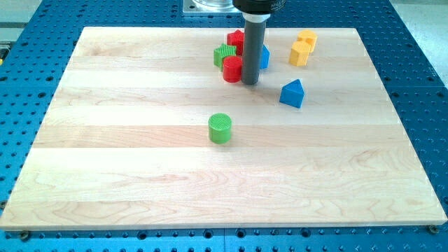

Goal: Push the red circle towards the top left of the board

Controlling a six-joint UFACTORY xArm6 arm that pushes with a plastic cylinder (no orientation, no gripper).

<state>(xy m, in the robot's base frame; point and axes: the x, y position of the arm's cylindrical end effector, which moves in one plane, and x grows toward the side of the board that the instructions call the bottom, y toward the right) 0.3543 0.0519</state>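
Tip: your dark rod's tip [250,83] sits touching the red circle block's [232,68] right side.
Pincer: you've got none, just the rod.
Neighbours: green star block [223,54] just left.

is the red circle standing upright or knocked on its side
Upright: the red circle shows its round flat top facing up, straight sides below. My tip sits right at its right side.

You see my tip [250,82] touching the right side of the red circle [232,69], near the board's [140,175] top; a green circle [220,129] sits mid-board.
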